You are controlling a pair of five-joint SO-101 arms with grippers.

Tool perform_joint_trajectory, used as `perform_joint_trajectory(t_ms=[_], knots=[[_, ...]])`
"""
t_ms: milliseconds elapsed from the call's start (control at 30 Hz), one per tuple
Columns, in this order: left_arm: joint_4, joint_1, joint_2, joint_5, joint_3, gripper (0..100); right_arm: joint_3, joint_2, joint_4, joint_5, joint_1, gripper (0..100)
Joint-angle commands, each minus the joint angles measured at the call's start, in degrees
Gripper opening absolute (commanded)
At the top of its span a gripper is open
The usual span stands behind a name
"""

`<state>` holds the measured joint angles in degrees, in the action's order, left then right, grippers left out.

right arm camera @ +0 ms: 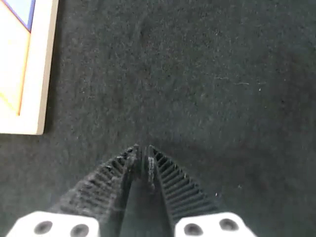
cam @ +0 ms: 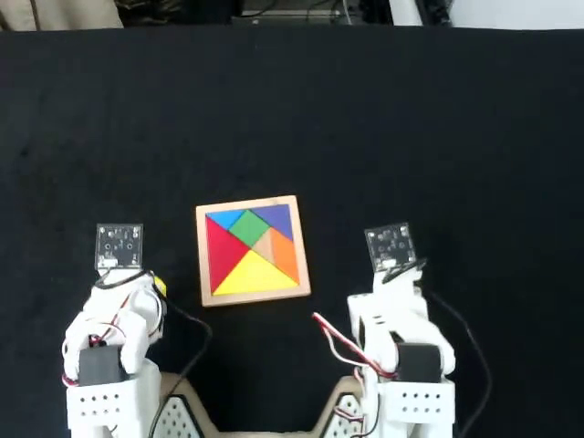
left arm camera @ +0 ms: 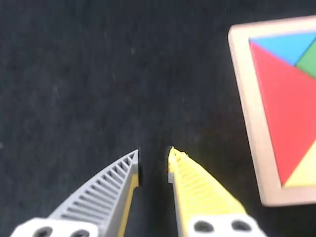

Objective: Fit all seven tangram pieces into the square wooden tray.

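High camera looks down over the black-clothed counter (cam: pixel 411 119); both close, downward wrist cameras share the square wooden tray (left arm camera: pixel 244 108).

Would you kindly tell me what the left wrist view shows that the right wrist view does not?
Left wrist view: the left gripper, slightly open, and the red piece, blue piece and green piece. Right wrist view: the right gripper, shut, and the purple piece. Both share the wooden tray, seen at its rim, and the black cloth.
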<state>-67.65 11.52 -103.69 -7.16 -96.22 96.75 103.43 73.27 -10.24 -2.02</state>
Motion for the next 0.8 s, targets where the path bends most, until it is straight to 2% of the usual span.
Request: perform_joint_trajectory(t_ms=[0, 767], knots=[[-5.27, 0.04, -0.70, 0.44, -1.10, 11, -0.22, 3.56, 0.62, -0.18, -0.70, 2.9], [-5.27, 0.04, -0.62, 0.44, -1.10, 11, -0.22, 3.56, 0.62, -0.44, -0.62, 2.9]])
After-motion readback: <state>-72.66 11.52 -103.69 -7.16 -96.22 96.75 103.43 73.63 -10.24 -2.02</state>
